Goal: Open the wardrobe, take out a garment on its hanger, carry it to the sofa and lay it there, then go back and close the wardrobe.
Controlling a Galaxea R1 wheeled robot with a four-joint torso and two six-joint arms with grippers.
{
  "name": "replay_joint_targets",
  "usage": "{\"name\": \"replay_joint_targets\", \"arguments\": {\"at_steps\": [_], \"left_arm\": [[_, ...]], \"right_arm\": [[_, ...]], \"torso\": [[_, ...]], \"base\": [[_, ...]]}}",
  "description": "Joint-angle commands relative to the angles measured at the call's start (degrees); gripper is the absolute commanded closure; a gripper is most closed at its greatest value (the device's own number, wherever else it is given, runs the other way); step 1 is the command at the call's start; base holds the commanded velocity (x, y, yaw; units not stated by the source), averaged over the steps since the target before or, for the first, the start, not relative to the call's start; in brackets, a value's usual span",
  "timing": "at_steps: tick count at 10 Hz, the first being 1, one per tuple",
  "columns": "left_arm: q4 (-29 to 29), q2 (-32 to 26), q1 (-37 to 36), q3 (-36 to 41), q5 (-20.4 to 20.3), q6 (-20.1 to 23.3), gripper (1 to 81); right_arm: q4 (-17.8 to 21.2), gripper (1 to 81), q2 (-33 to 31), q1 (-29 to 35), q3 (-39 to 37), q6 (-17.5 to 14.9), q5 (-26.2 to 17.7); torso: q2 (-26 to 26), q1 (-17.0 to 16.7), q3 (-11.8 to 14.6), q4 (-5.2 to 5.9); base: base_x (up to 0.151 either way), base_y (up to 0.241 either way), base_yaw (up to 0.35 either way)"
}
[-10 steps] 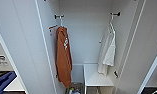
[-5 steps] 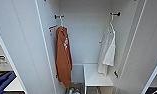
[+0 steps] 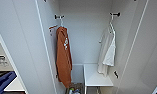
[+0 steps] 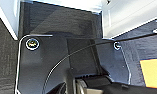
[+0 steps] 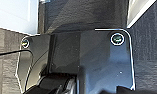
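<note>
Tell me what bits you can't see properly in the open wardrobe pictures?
- Head view: the things on the wardrobe floor below the orange garment are cut off by the picture's bottom edge and blurred.
- Head view: the hanger shoulders are covered by the white garment.
- Head view: the white marks on the orange garment are too blurred to read.
- Wrist views: the fingers are too dark to make out.

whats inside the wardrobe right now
Inside the open wardrobe hang a long orange garment on the left hook and a white garment on its hanger at right, above a white shelf. The bottom corner holds something indistinct.
</note>
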Motion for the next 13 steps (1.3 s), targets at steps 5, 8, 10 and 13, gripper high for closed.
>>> {"name": "replay_joint_targets", "arguments": {"at_steps": [5, 8, 10, 13], "left_arm": [[0.51, 10.04, -0.30, -15.36, 1.49, 0.10, 1.0], [0.69, 10.30, 0.49, -15.10, 1.31, 5.37, 1.0], [0.69, 11.35, 1.28, -15.01, 2.36, 12.97, 1.0], [-0.62, 11.89, 1.98, -15.01, 4.56, 17.15, 1.0]], "right_arm": [[-4.85, 1.0, 4.70, -0.94, -3.16, -0.28, 4.97], [-4.59, 1.0, 5.76, -3.32, -3.25, 0.33, 7.71], [-3.99, 1.0, 6.37, -5.17, -3.69, 0.68, 7.80], [2.27, 1.0, 7.43, -7.01, -4.22, 0.42, 7.89]], "torso": [[-0.02, -0.05, 0.00, 0.00], [-0.02, -0.07, 0.02, 0.00], [-0.04, -0.09, 0.05, 0.00], [-0.06, -0.11, 0.06, 0.00]], "base": [[0.000, 0.000, 0.000], [0.000, 0.000, 0.000], [0.000, 0.000, 0.000], [0.000, 0.000, 0.000]]}}
